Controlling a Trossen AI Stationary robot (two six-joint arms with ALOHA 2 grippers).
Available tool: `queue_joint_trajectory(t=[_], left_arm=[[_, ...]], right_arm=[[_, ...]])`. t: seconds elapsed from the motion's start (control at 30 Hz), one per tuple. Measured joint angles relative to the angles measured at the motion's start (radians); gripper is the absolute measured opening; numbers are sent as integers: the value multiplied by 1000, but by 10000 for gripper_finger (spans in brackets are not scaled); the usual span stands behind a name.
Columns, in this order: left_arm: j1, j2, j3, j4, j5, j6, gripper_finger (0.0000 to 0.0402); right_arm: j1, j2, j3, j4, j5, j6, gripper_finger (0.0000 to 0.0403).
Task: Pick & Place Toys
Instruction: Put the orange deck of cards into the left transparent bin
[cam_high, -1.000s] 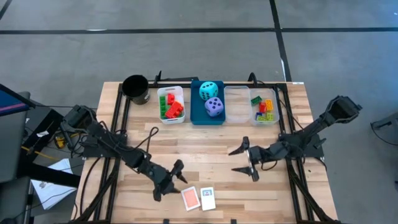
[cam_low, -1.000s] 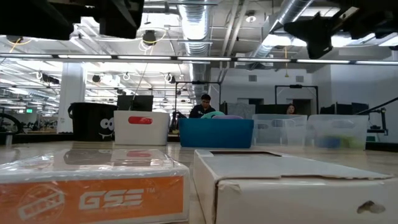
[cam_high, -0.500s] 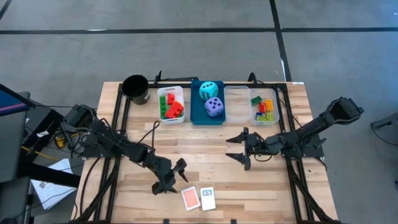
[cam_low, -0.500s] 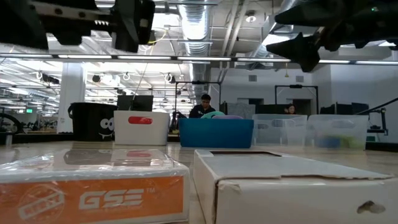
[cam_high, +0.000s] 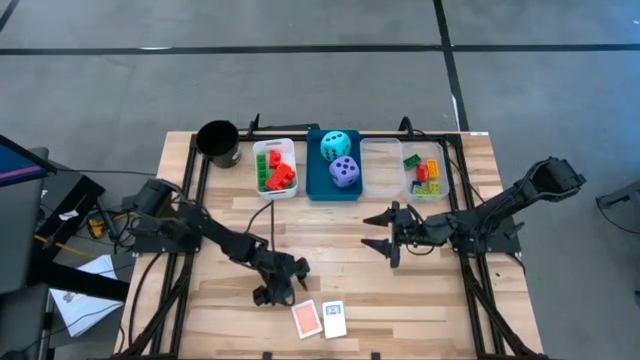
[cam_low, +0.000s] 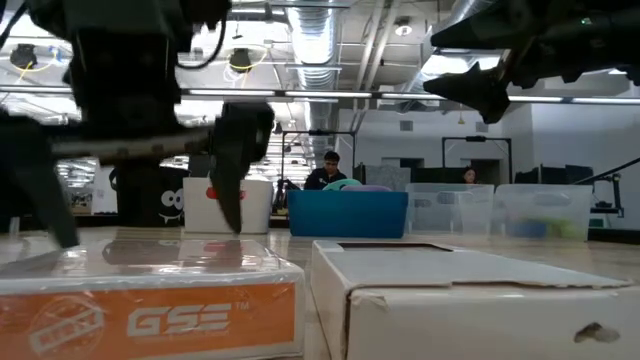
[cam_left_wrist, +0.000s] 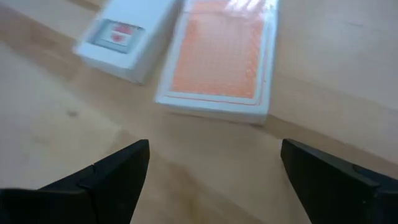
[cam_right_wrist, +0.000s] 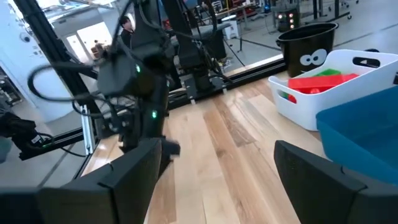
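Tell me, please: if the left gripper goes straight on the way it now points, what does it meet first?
Most likely the orange card box. The left gripper hangs open just short of it, and its wrist view shows the box straight ahead between the fingers. The white card box lies off to the side. Depth is hard to judge.

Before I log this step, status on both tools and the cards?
Left tool open, low beside the orange card pack. Right tool open, empty, mid-table. White card box beside the orange pack. Nothing in the way.
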Motion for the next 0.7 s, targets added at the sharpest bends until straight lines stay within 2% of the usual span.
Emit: queue_joint_trajectory(t=[0.13,0.33,0.53,0.7], left_arm=[[-2,36,1,42,39,-2,356],[-3,27,0,97,46,0,355],[-3,27,-1,109,146,-1,355],[-7,27,-1,136,147,0,355]], right_arm=[[0,0,0,0,0,0,305],[0,0,0,-4,0,0,305],[0,0,0,-7,18,0,305],[0,0,0,-10,26,0,305]])
